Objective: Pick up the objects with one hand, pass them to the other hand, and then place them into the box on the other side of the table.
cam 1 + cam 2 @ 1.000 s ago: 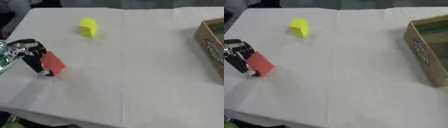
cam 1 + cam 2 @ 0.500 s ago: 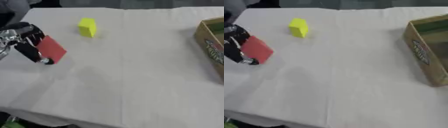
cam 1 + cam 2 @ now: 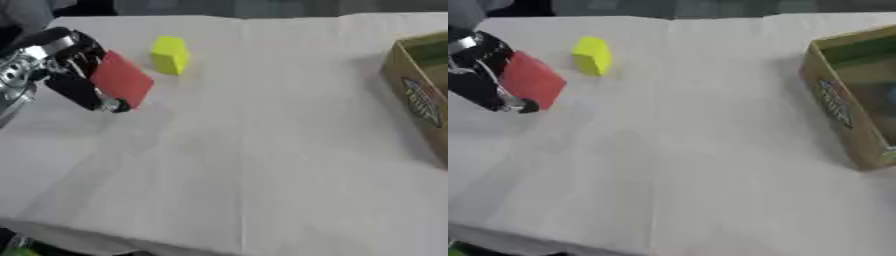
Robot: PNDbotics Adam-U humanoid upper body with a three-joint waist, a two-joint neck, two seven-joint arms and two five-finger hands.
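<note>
My left hand [image 3: 72, 75] hangs above the table's left side with its fingers curled round a red block [image 3: 122, 80], which is lifted off the cloth and tilted. A yellow block [image 3: 171, 55] stands on the white tablecloth just beyond and to the right of the red one. A cardboard box [image 3: 850, 100], open at the top, sits at the table's right edge. My right hand shows in neither view.
A white cloth [image 3: 262, 150] covers the whole table, with a fold line running down its middle. The table's front edge crosses the lower left corner. Dark shapes lie past the far edge.
My left hand has lifted the red block off the table and carried it up and rightward, closer to the yellow block.
</note>
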